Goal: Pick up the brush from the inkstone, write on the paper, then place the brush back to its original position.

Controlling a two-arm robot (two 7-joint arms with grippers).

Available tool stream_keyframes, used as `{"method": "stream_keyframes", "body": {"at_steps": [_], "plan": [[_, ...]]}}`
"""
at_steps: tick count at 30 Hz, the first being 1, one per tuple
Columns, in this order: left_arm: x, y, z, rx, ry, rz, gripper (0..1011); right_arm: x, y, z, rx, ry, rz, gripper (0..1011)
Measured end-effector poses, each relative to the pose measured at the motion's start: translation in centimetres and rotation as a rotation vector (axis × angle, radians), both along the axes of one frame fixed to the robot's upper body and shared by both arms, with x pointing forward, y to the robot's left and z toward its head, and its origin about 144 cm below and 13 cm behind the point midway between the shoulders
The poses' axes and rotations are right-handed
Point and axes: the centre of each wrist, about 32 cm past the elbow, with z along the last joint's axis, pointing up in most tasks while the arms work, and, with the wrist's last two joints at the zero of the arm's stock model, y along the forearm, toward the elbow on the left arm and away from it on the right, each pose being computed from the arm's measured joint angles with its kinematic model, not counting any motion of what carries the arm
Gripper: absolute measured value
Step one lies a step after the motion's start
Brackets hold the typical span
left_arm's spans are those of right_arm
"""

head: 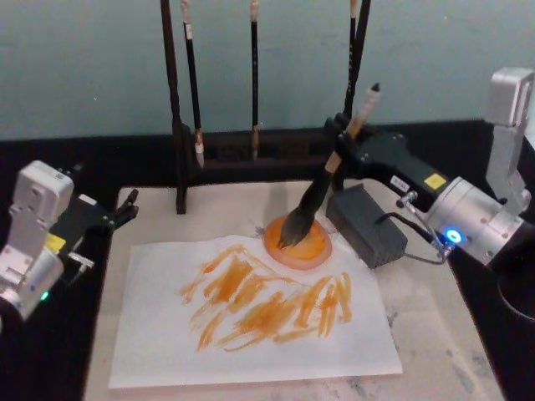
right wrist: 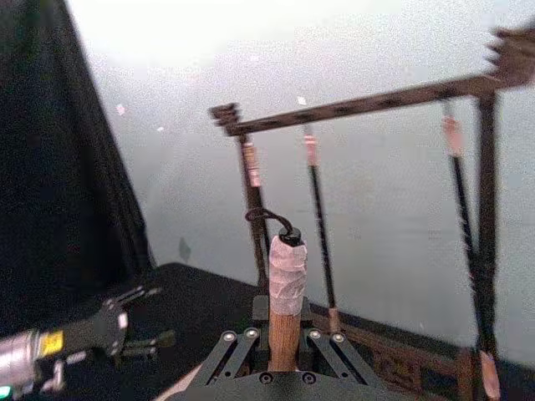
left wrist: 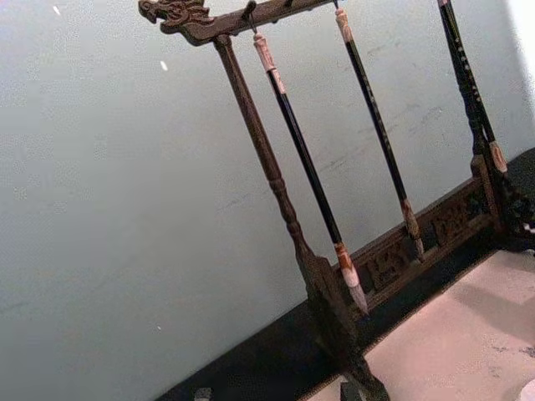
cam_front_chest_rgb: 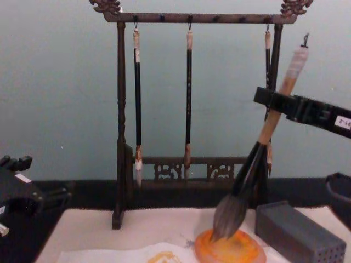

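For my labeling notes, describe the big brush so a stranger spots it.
Before the wooden rack, the brush leans with bristles on the orange inkstone, gripped by the right gripper. Unlike the thin dark brushes hanging behind, it is thick and tan-handled.

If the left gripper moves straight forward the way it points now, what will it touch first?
Most likely the left post of the brush rack: the left gripper, open at the left edge of the mat, points toward it, and the post stands mid-frame in its wrist view. Depth is unclear.

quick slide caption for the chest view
Right gripper holds the brush tilted, bristles on the inkstone, before the brush rack; left gripper idle at left
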Motion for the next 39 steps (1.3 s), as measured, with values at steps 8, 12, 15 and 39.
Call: {"method": "stream_keyframes", "body": {"at_steps": [8, 12, 15, 39], "plan": [[0.0, 0.0, 0.0, 0.0, 0.0, 0.0, 1001, 1.8, -0.7, -0.6, 0.12, 0.154, -0.069, 175], [0.0, 0.0, 0.0, 0.0, 0.0, 0.0, 1001, 2.5, -0.9, -0.9, 0.167, 0.218, -0.102, 175], [0.0, 0.0, 0.0, 0.0, 0.0, 0.0, 1001, 2.9, -1.1, -1.1, 0.198, 0.261, -0.126, 175], [0.0, 0.0, 0.0, 0.0, 0.0, 0.0, 1001, 4.5, -1.9, -1.9, 0.355, 0.52, -0.262, 175]]}}
